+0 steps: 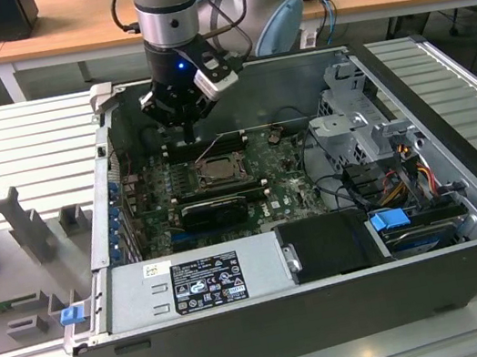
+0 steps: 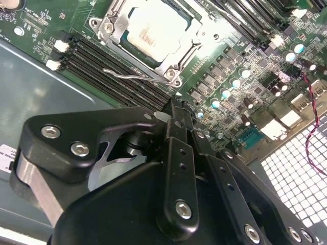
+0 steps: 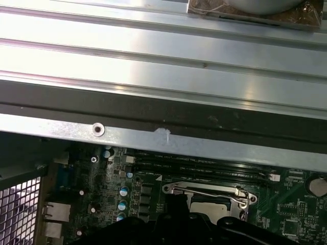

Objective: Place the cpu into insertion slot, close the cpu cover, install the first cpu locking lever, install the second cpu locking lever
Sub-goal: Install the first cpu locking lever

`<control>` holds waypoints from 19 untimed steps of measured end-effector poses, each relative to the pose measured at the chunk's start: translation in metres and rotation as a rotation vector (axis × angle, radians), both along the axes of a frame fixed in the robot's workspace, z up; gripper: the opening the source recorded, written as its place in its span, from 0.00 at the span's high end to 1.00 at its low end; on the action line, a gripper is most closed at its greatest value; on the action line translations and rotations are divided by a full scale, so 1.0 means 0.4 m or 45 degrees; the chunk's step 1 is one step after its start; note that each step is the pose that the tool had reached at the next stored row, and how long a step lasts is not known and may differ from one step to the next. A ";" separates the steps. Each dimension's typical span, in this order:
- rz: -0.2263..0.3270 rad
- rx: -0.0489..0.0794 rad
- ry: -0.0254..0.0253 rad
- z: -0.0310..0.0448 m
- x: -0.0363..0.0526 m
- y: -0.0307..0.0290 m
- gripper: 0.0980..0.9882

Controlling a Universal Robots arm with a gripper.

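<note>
- I had the gripper (image 1: 190,134) hanging inside the open computer case (image 1: 463,194), just behind the socket, its fingers (image 2: 176,115) pressed together with nothing between them, presumably to serve as a narrow pushing tip
- The cpu (image 2: 156,31) sat flat in its slot on the green board (image 2: 240,76), silver top up, so that step looked finished to me
- The cpu cover (image 2: 190,51) lay shut around the chip, its window framing the metal top
- One thin locking lever (image 2: 134,76) stuck out beside the memory slots (image 2: 110,69), apparently not tucked under its catch
- I judged the fingertips near that lever, though I could not tell whether they touched it
</note>
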State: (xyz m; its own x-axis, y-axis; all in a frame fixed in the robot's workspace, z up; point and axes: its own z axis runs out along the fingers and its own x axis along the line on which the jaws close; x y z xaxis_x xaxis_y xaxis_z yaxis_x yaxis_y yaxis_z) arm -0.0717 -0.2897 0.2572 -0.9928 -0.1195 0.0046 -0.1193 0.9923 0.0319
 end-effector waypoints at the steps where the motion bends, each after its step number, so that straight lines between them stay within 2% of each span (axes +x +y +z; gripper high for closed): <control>1: 0.000 0.000 0.0000 0.000 0.001 0.000 0.99; 6: 0.000 0.000 -0.0001 -0.001 0.008 0.000 0.99; 11: -0.006 0.022 0.0001 -0.010 0.024 -0.004 0.99; 12: -0.008 0.030 0.0001 -0.011 0.027 -0.004 0.99; 14: -0.013 0.072 0.0000 -0.013 0.032 -0.004 0.99; 15: -0.016 0.086 0.0001 -0.014 0.033 -0.004 0.99; 16: -0.021 0.095 -0.0003 -0.017 0.036 -0.004 0.99; 19: -0.037 0.098 -0.0006 -0.030 0.042 -0.004 0.99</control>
State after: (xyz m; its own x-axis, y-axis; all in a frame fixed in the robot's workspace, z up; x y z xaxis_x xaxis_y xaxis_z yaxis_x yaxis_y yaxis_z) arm -0.0550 -0.2915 0.2452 -0.9959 -0.0908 -0.0040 -0.0907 0.9900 0.1085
